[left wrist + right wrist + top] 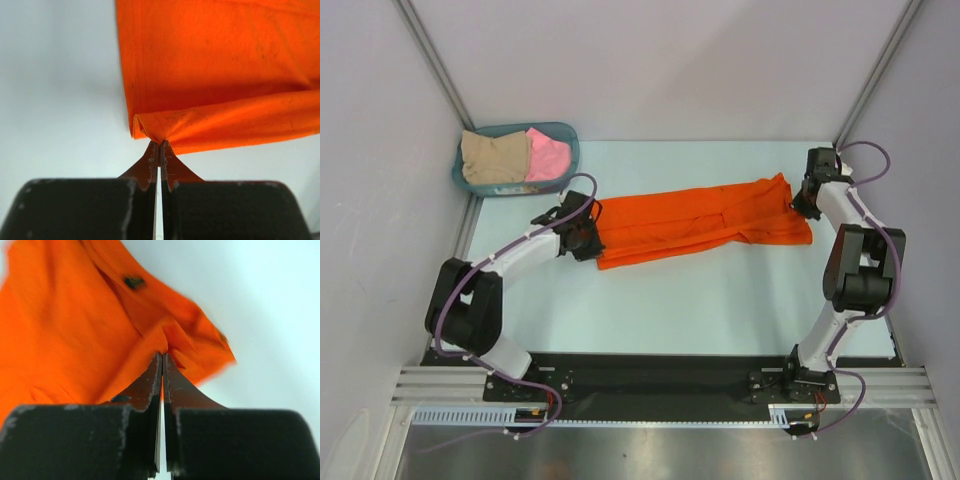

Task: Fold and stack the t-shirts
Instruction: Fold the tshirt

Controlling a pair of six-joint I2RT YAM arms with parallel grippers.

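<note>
The orange t-shirt lies stretched out lengthwise across the pale table, folded into a long band. My left gripper is shut on its left end; the left wrist view shows the pinched corner of the orange t-shirt at the left gripper's tips. My right gripper is shut on the right end; the right wrist view shows the cloth bunched at the right gripper's tips. The pink t-shirt and the beige t-shirt lie in the teal basket.
The teal basket stands at the table's back left corner against the wall. Metal frame posts rise at both back corners. The black base plate runs along the near edge.
</note>
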